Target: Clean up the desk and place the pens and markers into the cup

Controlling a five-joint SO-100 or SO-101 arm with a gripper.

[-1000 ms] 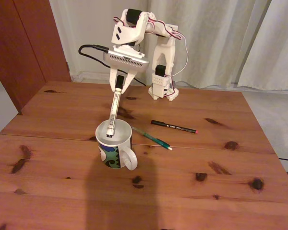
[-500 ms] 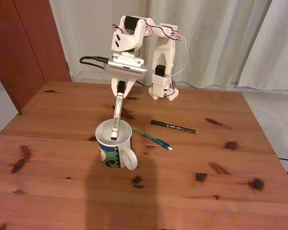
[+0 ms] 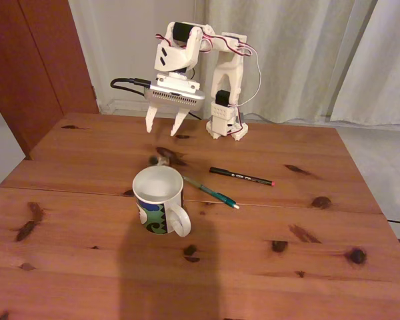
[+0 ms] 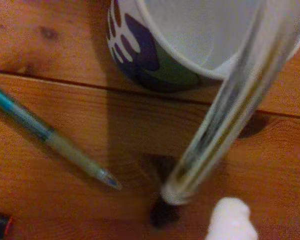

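Two white fingers of the gripper [image 3: 165,127] are hanging spread apart above the desk [image 3: 267,267], pinching nothing. Below them the white marker [image 4: 230,107] is blurring in the wrist view, leaning over the rim of the cup [image 3: 159,200], its end [image 3: 159,160] showing just behind the cup in the fixed view, apart from the fingers. The teal-green pen [image 3: 211,192] is lying just right of the cup, and the black pen [image 3: 241,177] is lying beyond it.

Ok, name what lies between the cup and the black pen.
The teal-green pen lies between the cup and the black pen, seen in the fixed view.
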